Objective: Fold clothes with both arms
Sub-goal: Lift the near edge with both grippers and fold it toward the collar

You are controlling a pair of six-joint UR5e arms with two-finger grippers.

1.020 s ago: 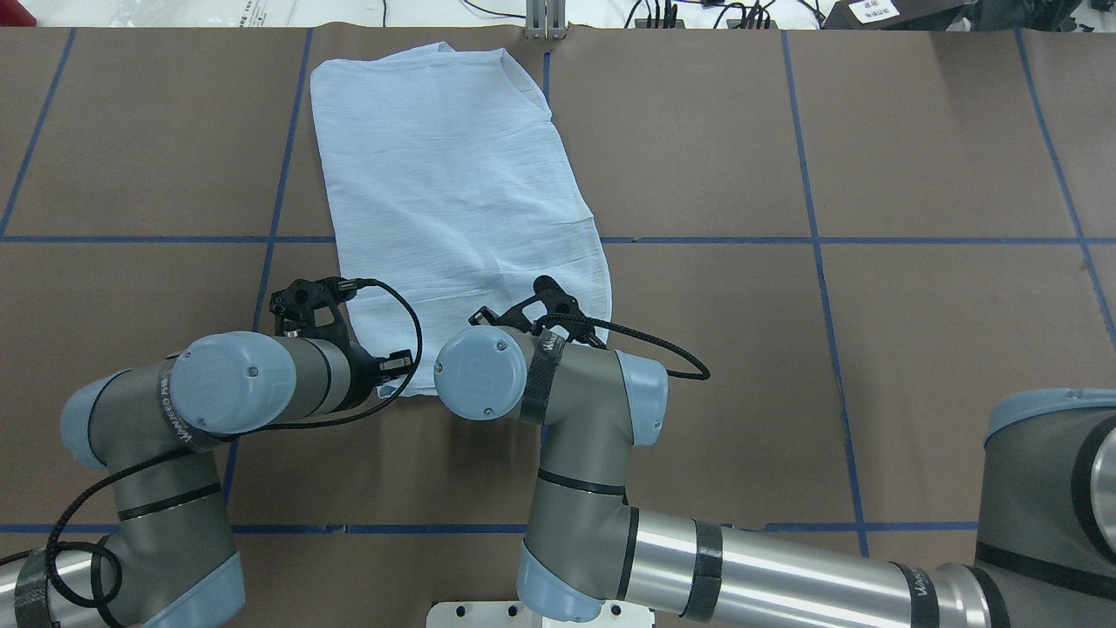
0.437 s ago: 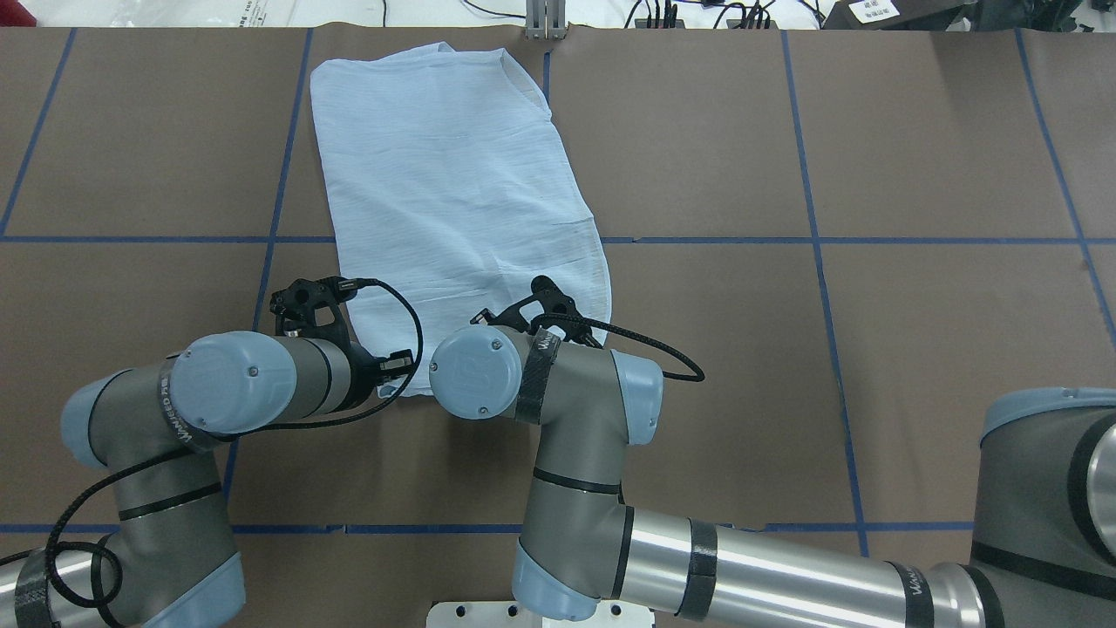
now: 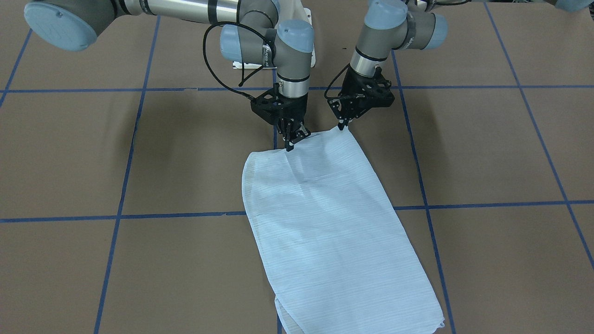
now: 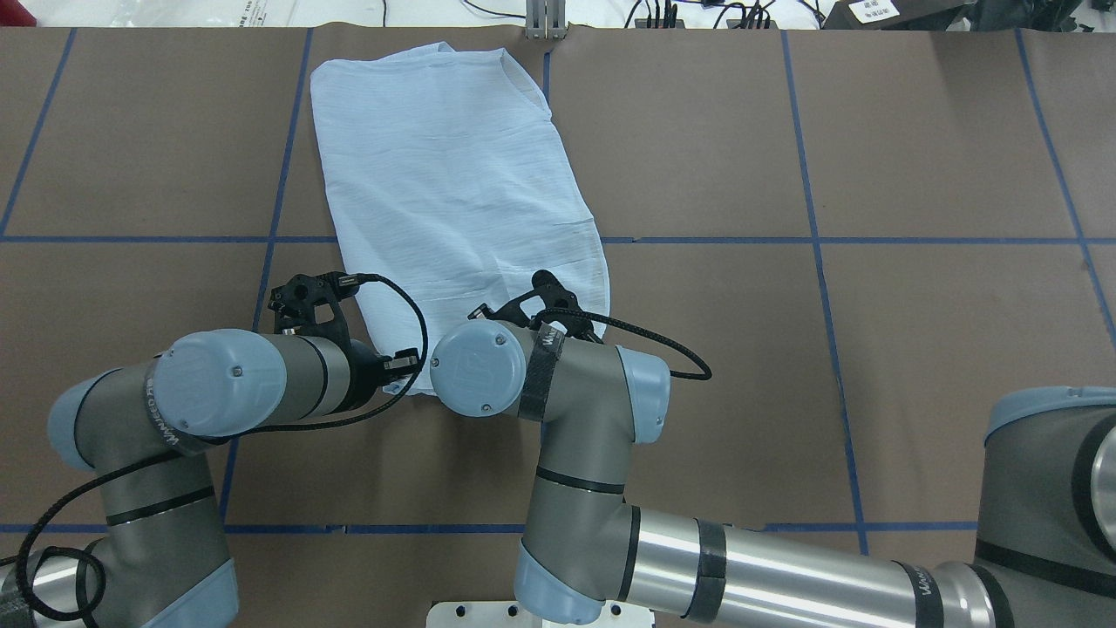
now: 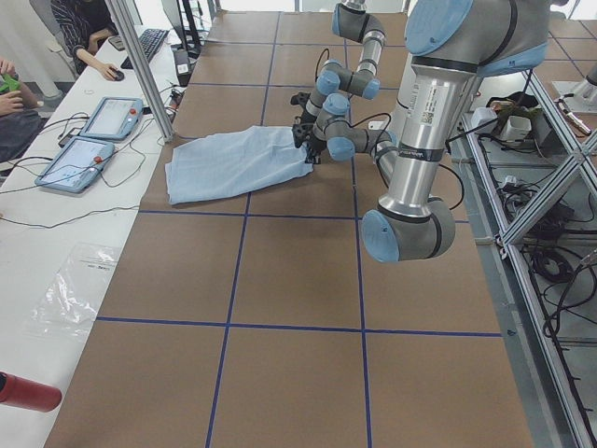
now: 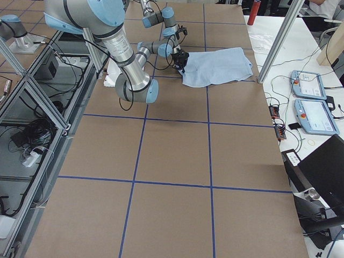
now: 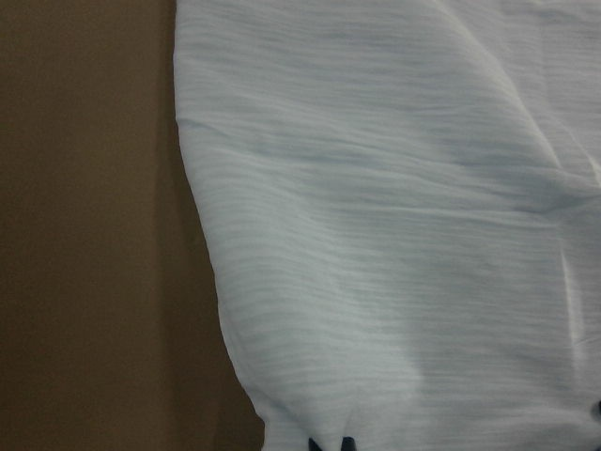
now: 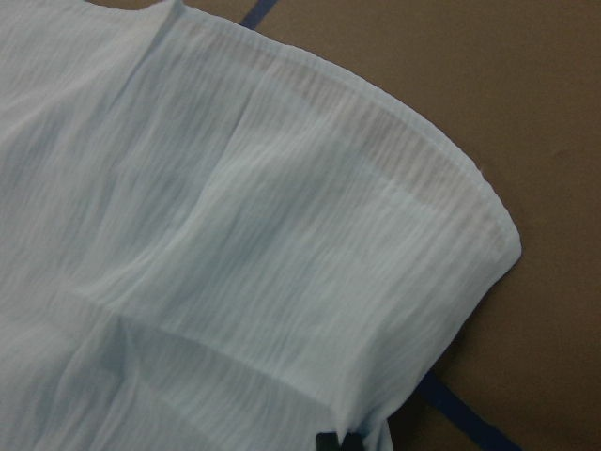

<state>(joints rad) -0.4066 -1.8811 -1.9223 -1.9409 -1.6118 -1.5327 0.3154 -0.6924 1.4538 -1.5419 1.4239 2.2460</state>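
Observation:
The light blue crinkled shirt (image 3: 334,222) (image 4: 453,174) lies folded into a long strip on the brown table, running away from the robot. My left gripper (image 3: 342,126) is shut on the shirt's near corner and holds it slightly off the table. My right gripper (image 3: 289,145) is shut on the near hem, a short way along the same edge. In the overhead view both wrists hide the fingers. Each wrist view shows dark fingertips (image 7: 329,443) (image 8: 338,440) pinched into the cloth at the bottom edge.
Brown paper with blue tape lines (image 4: 811,240) covers the table. Cables and a metal bracket (image 4: 545,22) sit at the far edge. Past that edge a white side table holds two pendants (image 5: 93,135); an upright post (image 5: 140,65) stands there and a seated person shows.
The left arm's elbow has swung slightly outward and the right wrist has shifted a little. The shirt's near edge has drawn in slightly. The left gripper keeps its hold; the right has just closed.

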